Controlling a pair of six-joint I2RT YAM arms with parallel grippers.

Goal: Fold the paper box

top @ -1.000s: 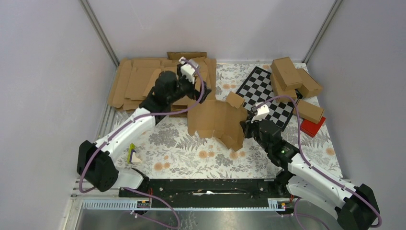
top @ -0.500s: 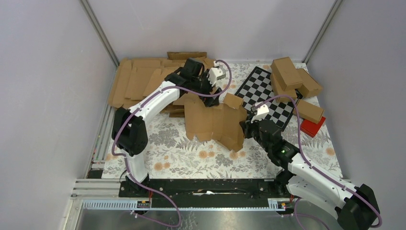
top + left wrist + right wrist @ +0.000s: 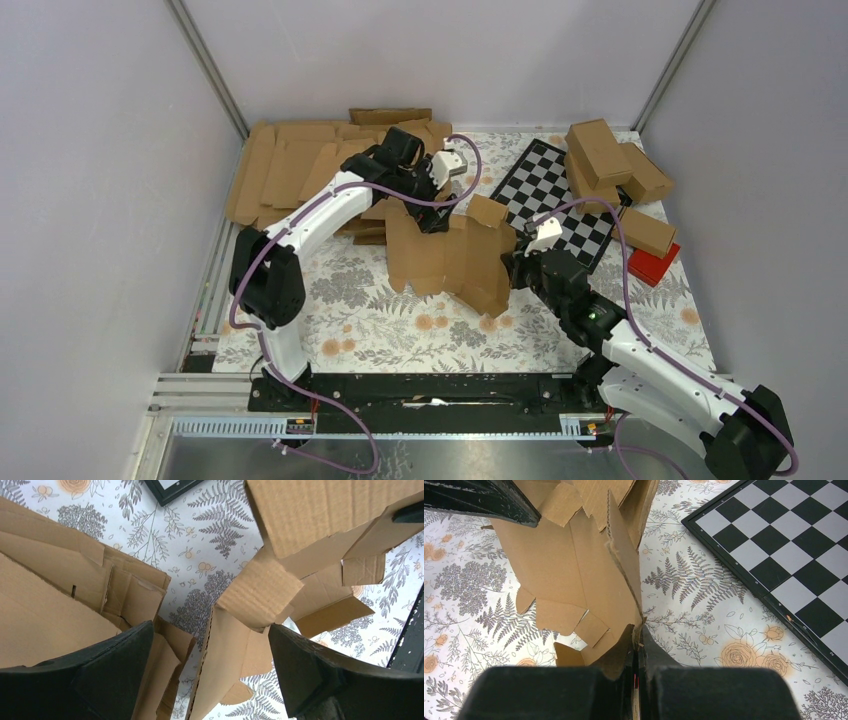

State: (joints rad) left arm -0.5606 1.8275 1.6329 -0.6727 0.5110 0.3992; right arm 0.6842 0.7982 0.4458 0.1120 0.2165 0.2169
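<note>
- The right gripper (image 3: 638, 640) sits just to the right of the table's middle. Its jaws are pinched tight on the near right edge of the paper box (image 3: 450, 255).
- The paper box stands on edge at the centre of the floral cloth (image 3: 360, 310), partly folded into a zig-zag of panels.
- Its long axis runs roughly 9 to 3 o'clock, dipping slightly toward 4. One loose flap points toward 1 o'clock, at the chessboard (image 3: 555, 195).
- The left gripper (image 3: 209, 630) hovers at the box's far edge, around 11 o'clock. Its jaws are spread wide and hold nothing, with a panel edge rising between them.
- My advice for this step:
  - Keep the right pinch steady as an anchor.
  - Close the left jaws squarely on one panel only.
  - Bend along the printed crease, not across the corrugation.
</note>
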